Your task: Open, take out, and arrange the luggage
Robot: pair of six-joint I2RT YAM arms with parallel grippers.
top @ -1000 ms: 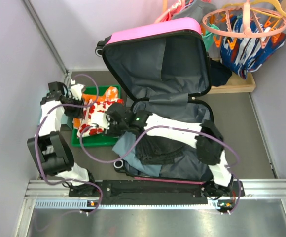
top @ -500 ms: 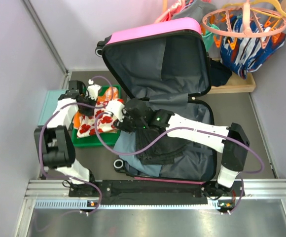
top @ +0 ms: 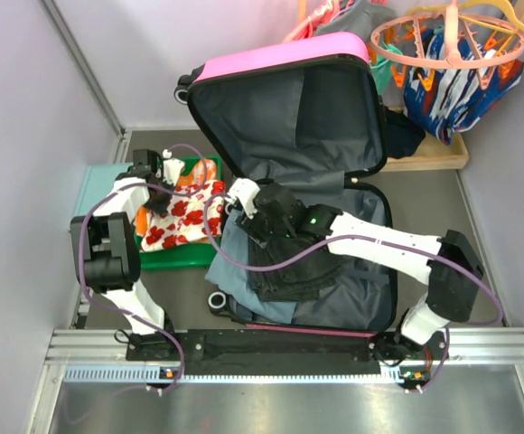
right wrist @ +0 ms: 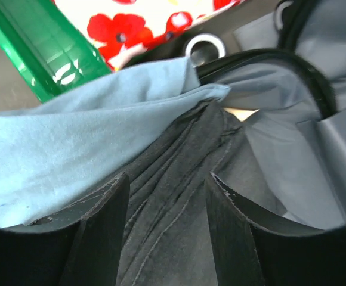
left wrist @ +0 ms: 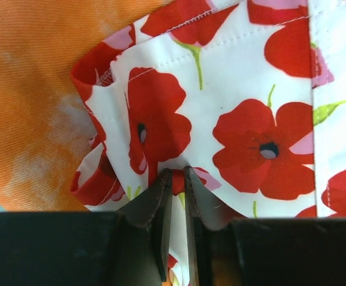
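Note:
The pink luggage (top: 280, 52) lies open, its lid propped up and the grey lining (top: 289, 117) showing. Dark clothes (top: 289, 267) and a light blue cloth (top: 230, 258) fill the lower half. A white cloth with red flowers (top: 182, 217) lies on the green tray (top: 176, 256), over an orange cloth (left wrist: 36, 89). My left gripper (top: 179, 177) is shut on a fold of the flowered cloth (left wrist: 250, 119), with its fingertips (left wrist: 163, 179) pinching the fabric. My right gripper (top: 244, 206) hangs open over the dark garment (right wrist: 173, 226) at the luggage's left rim, holding nothing.
A pale teal box (top: 93, 185) sits left of the tray, against the wall. Hangers (top: 461, 41) and colourful clothes (top: 461, 90) are piled at the back right on a wooden board (top: 434, 155). A luggage wheel (right wrist: 204, 44) sits ahead of my right gripper.
My left gripper moved down at the tray's far end and shut on the flowered cloth. My right gripper drew back right from the tray to the luggage rim. The flowered cloth now lies flatter.

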